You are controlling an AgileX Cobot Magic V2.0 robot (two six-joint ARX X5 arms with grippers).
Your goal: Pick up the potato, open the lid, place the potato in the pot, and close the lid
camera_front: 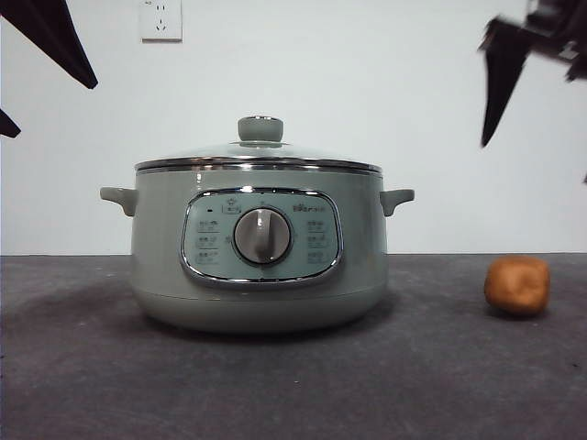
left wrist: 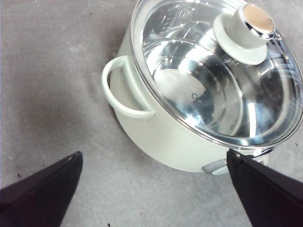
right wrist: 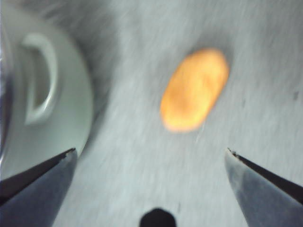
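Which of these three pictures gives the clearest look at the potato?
The front view: the potato sits sharp and whole on the table right of the pot. The right wrist view shows it whole but blurred. The left wrist view misses it.

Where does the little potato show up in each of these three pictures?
Front view: the potato lies on the table at the right, apart from the pot.
Left wrist view: not in it; only the pot and its lid show.
Right wrist view: the potato, blurred, lies beyond the open right gripper.
Shared landmark: the pot's side handle.
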